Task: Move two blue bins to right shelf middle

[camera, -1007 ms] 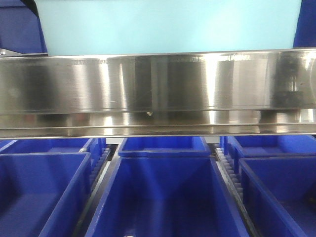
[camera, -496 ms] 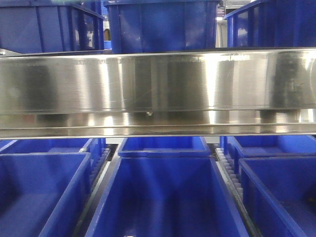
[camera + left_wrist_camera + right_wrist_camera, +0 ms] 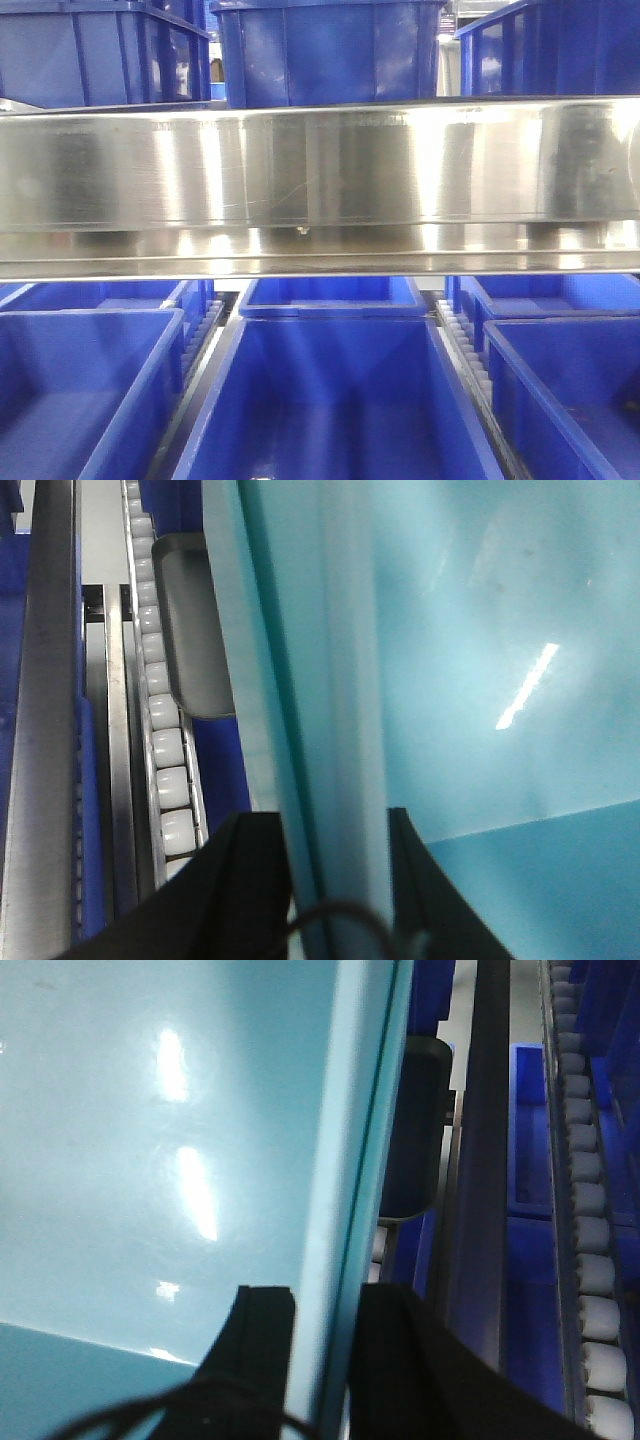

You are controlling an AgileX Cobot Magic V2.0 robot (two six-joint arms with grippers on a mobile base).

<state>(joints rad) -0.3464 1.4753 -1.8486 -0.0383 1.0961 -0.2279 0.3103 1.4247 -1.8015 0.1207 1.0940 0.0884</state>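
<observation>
1. Exterior front-facing view: A brushed steel shelf beam (image 3: 320,180) spans the full width. On the level above it three dark blue bins stand side by side: the upper left bin (image 3: 100,50), the upper centre bin (image 3: 330,50) and the upper right bin (image 3: 550,45). Below the beam more dark blue bins open upward. The lower centre bin (image 3: 330,400) sits between the lower left bin (image 3: 80,390) and the lower right bin (image 3: 570,390). A white roller strip (image 3: 462,340) separates the centre one from the right one.

2. Left wrist view: A pale turquoise bin (image 3: 480,660) fills the right part of the picture. The left gripper (image 3: 330,825) straddles its side wall, with one black finger (image 3: 250,880) on the outside and the other on the inside. Both press against the wall, pinching it. Just left of the bin a roller track (image 3: 165,760) runs alongside a steel rail (image 3: 45,680). Whether the bin's base rests on anything cannot be told.

3. Right wrist view: The pale turquoise bin (image 3: 150,1140) fills the left part of the picture. The right gripper (image 3: 325,1305) pinches its side wall between two black fingers (image 3: 255,1340), one on each face. To the right lie a dark rail (image 3: 480,1160), dark blue bins (image 3: 530,1140) beneath it and a second roller track (image 3: 590,1260).
</observation>
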